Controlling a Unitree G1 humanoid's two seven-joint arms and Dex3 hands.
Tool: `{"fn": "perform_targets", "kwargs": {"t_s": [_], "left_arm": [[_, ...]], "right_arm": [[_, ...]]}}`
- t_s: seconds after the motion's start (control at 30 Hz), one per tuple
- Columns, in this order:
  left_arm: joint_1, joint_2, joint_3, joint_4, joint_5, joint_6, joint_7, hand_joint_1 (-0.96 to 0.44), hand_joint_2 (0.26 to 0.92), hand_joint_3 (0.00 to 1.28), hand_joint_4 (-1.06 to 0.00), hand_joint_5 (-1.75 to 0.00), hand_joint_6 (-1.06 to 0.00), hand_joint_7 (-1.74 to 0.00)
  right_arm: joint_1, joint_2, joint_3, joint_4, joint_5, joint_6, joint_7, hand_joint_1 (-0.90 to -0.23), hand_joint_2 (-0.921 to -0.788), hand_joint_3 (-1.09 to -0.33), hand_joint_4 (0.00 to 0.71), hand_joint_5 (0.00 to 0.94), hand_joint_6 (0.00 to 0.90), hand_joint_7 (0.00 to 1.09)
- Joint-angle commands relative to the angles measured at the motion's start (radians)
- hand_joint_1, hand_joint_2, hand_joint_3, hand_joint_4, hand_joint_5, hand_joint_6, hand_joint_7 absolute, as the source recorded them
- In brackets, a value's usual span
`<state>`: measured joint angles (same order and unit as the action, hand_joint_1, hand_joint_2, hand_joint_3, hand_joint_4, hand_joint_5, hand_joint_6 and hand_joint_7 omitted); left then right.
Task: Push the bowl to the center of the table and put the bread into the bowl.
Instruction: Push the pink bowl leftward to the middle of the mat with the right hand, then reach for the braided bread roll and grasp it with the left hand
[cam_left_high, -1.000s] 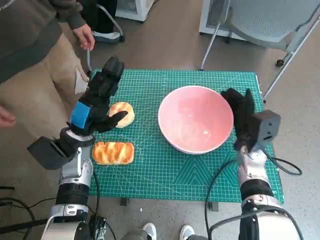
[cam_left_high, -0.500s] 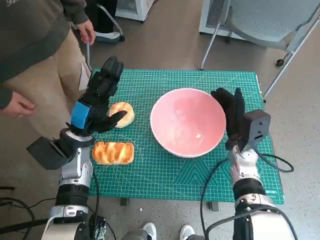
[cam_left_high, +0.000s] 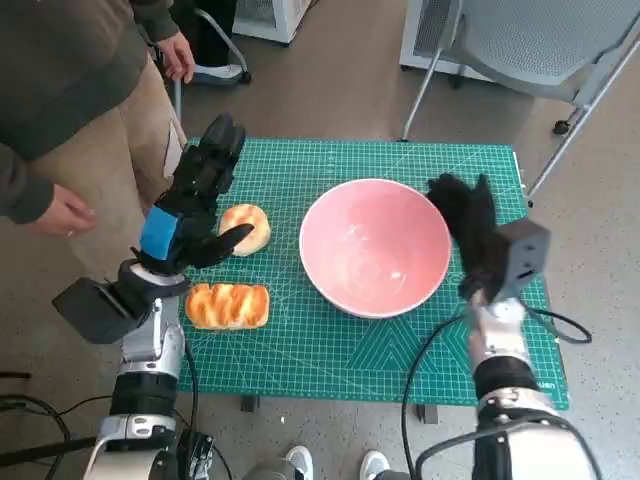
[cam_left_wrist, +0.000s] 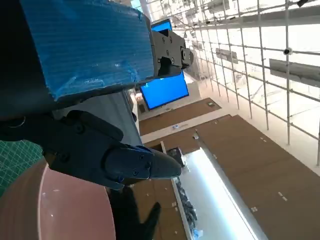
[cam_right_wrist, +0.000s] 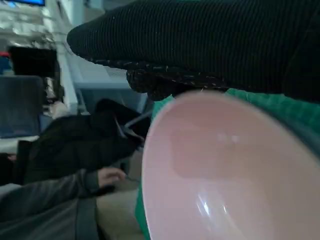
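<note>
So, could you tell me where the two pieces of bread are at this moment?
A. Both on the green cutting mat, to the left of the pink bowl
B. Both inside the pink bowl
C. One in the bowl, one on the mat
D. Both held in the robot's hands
A: the round golden bun and the oblong braided loaf lie on the green cutting mat, and the pink bowl is empty.

an office or lab: grey mesh chair (cam_left_high: 540, 40), blue monitor (cam_left_wrist: 164, 90), white cabinets (cam_left_high: 262, 15).

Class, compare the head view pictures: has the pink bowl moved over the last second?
Yes. The pink bowl has slid toward the robot's left, closer to the round bread and farther from the green mat's right edge.
</note>
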<state>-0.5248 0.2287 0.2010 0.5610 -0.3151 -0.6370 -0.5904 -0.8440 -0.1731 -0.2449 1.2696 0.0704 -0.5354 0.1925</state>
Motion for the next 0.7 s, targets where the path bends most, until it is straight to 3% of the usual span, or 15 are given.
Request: {"fn": "perform_targets", "kwargs": {"t_s": [0.03,0.23,0.4,0.7], "left_arm": [[0.022,0.007,0.0,-0.036,-0.001,0.013,0.008,-0.59,0.921,0.26,0.0,0.0,-0.12,0.0],[0.029,0.003,-0.004,-0.052,0.005,0.018,0.02,-0.6,0.921,0.27,-0.01,0.0,-0.11,0.0],[0.03,-0.012,-0.02,-0.051,0.033,0.004,0.046,-0.62,0.921,0.27,0.0,0.0,-0.11,0.0],[0.022,-0.022,-0.044,-0.008,0.077,-0.051,0.067,-0.68,0.921,0.29,0.0,0.0,-0.1,0.0]], "right_arm": [[0.026,-0.004,0.034,-0.073,-0.046,-0.121,-0.065,-0.679,-0.921,-0.832,0.175,0.007,0.207,0.08],[0.065,-0.001,0.089,-0.191,-0.106,-0.271,-0.115,-0.689,-0.921,-0.823,0.18,0.007,0.202,0.08],[0.097,-0.011,0.141,-0.314,-0.15,-0.36,-0.101,-0.713,-0.921,-0.816,0.17,0.002,0.192,0.07],[0.124,-0.032,0.189,-0.438,-0.149,-0.371,-0.055,-0.71,-0.921,-0.82,0.143,0.0,0.178,0.07]]}}
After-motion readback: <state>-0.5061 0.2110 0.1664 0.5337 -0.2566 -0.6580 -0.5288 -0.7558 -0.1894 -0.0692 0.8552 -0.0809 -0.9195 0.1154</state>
